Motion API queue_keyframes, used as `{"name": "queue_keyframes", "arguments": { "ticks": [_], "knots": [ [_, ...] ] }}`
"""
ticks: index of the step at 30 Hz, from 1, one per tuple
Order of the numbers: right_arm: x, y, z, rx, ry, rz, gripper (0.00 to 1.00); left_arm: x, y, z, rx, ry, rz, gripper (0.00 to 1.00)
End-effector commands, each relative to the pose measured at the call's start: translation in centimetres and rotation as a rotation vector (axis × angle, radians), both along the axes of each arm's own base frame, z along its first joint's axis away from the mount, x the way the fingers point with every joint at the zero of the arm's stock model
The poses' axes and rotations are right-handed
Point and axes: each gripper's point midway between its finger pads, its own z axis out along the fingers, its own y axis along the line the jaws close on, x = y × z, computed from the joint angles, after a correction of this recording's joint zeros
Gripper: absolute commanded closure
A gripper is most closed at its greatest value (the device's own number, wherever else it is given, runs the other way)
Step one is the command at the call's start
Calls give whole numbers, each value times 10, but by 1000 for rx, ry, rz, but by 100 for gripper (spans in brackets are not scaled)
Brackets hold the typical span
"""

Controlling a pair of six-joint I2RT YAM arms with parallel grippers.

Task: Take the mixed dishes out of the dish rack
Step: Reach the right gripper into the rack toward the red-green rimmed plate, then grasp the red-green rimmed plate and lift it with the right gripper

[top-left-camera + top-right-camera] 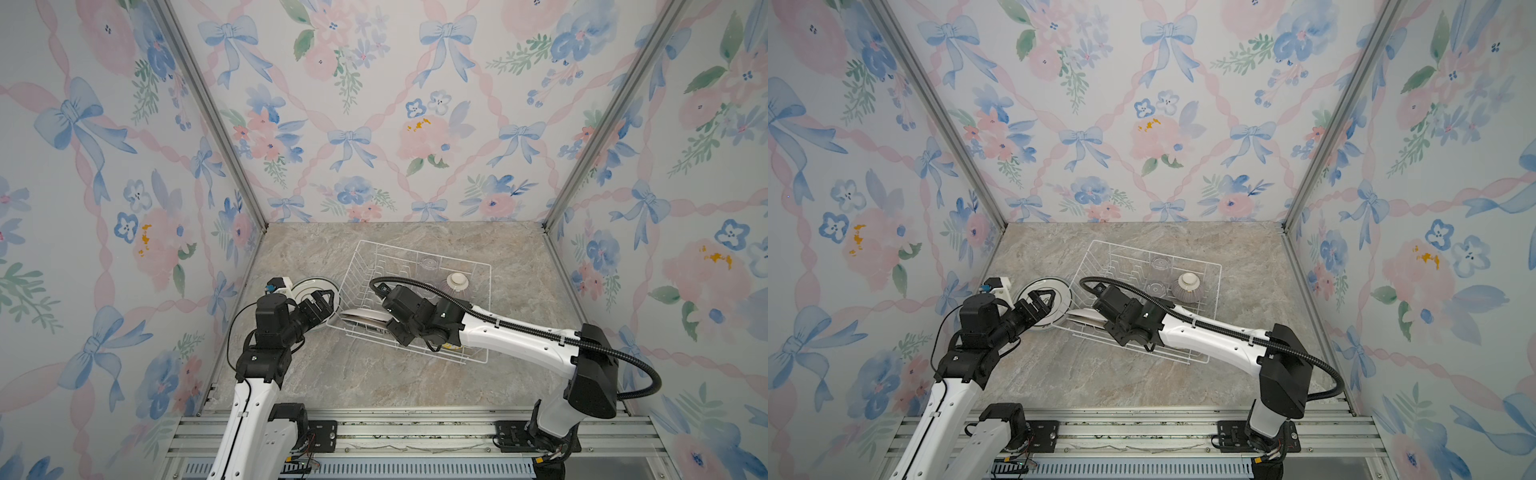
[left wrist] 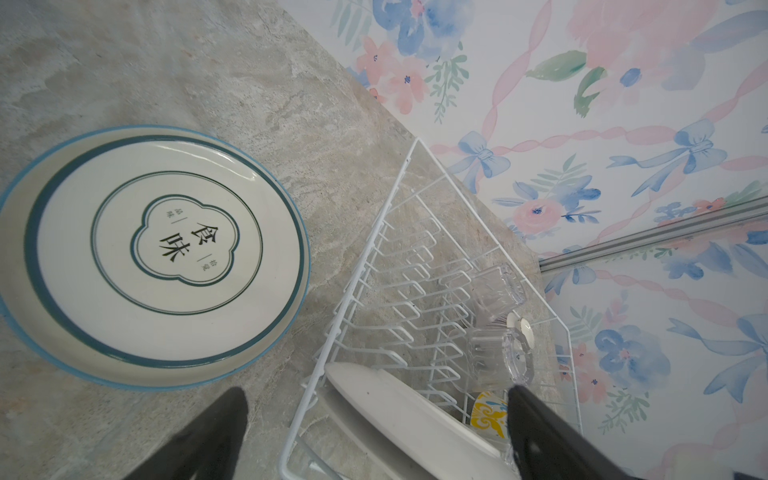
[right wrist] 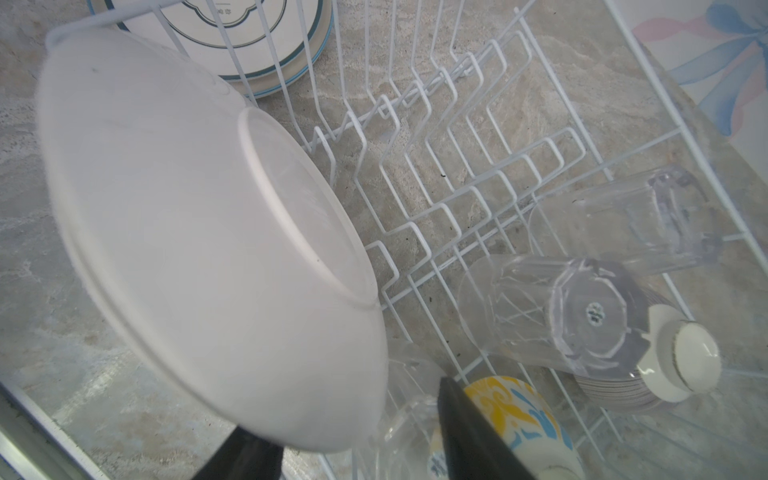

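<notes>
one plate on table, two bowls in rack.

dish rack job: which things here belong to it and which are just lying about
Job: dish rack, white plate, clear glass cups, purple-striped bowl, yellow-blue bowl, lettered plate already out.
Just surroundings: marble tabletop, wallpapered walls, aluminium rail.

I get bright, even, soft light; shadows on the table are faint. Close to my right wrist camera the white plate looks washed out and blurred. Both top views look sharp.
</notes>
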Motion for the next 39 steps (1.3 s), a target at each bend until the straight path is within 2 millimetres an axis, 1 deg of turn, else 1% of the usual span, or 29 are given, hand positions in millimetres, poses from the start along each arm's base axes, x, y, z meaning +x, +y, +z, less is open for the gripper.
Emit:
{"name": "queue_keyframes", "arguments": {
  "ticks": [1,2,9,16,20,22,25,34,36,39],
  "knots": [
    [4,8,-2,-40,-29,50,46,-2,-4,10,-19,-13,-7,2],
    [3,10,-4,-42,-27,67,48,-2,-4,11,-22,-15,-7,2],
    [-2,16,-6,-40,-28,146,54,-2,-6,13,-31,-17,-10,2],
    [-7,15,-11,-49,-16,198,57,-1,-7,10,-27,-5,-1,2],
    [-6,13,-10,-46,-16,202,67,-1,-8,6,-23,7,2,2],
    [-5,12,-11,-44,-12,202,68,-1,-9,3,-21,13,0,2],
    [-4,11,-11,-34,-7,204,73,-2,-10,0,-19,22,0,2],
    [3,6,-8,-3,13,189,77,-4,-7,-10,-6,39,24,2],
    [4,5,-5,6,16,194,80,-3,-6,-10,-2,36,26,2],
    [5,5,-1,19,10,201,81,-3,-3,-7,23,21,32,2]
  ]
}}
